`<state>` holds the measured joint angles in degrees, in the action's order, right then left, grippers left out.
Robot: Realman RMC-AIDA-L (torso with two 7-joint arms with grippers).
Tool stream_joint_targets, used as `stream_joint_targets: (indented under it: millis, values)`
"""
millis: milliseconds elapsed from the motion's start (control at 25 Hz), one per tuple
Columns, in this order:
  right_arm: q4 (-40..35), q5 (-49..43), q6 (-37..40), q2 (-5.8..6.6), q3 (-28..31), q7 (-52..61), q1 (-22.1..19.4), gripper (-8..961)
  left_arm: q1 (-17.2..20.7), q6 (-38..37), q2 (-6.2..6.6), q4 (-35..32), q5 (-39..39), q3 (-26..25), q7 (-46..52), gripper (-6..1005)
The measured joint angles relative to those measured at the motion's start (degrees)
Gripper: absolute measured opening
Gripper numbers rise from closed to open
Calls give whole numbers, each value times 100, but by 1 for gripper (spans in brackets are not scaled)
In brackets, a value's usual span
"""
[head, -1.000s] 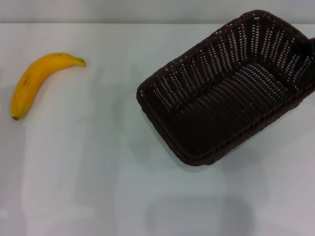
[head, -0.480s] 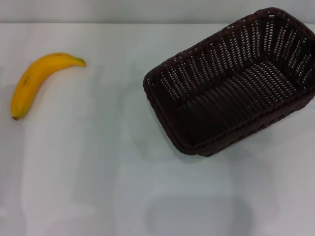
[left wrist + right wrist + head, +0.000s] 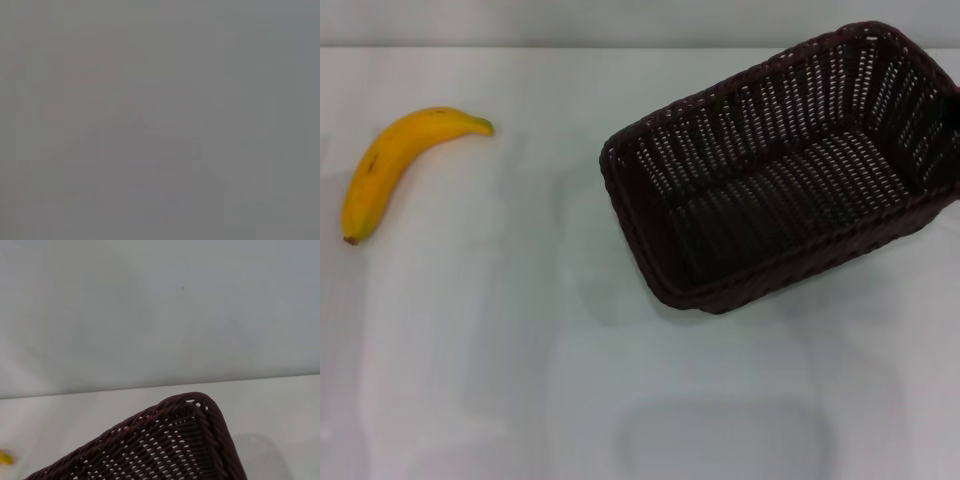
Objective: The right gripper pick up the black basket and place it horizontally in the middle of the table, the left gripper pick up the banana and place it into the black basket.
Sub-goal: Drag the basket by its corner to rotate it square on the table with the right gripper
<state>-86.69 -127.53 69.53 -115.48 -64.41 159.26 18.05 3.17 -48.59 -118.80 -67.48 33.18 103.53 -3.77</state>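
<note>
- Head view: the table (image 3: 520, 350) lies white and glossy across the whole scene.
- The black basket (image 3: 780, 170) sits at the right, set at a slant, open side up, one end running to the right edge.
- The banana (image 3: 395, 165) lies far left, well apart from the basket, stem toward the middle.
- The right gripper (image 3: 954, 110) is a dark sliver at the basket's far right rim; its jaws cannot be made out.
- The left gripper shows nowhere.
</note>
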Motion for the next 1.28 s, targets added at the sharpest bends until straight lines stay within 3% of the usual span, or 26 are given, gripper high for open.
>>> stream_joint_targets:
  millis: [280,640,840,1280]
  values:
    - [-104,311,-497,0,-549,214,-343,181,52,-1,20,-31,-211,-22,290,660]
    - [-140,698,-1431,-1,-1319,338,-700,183,74,7,47,-13,-428,-165,648,837]
    - [-90,847,-1907,0,-1605,341,-843,184,98,44,48,-24,-439,-203,662,884]
    - [10,986,-2565,0,-1979,342,-1264,187,174,51,50,-39,-434,-248,666,884]
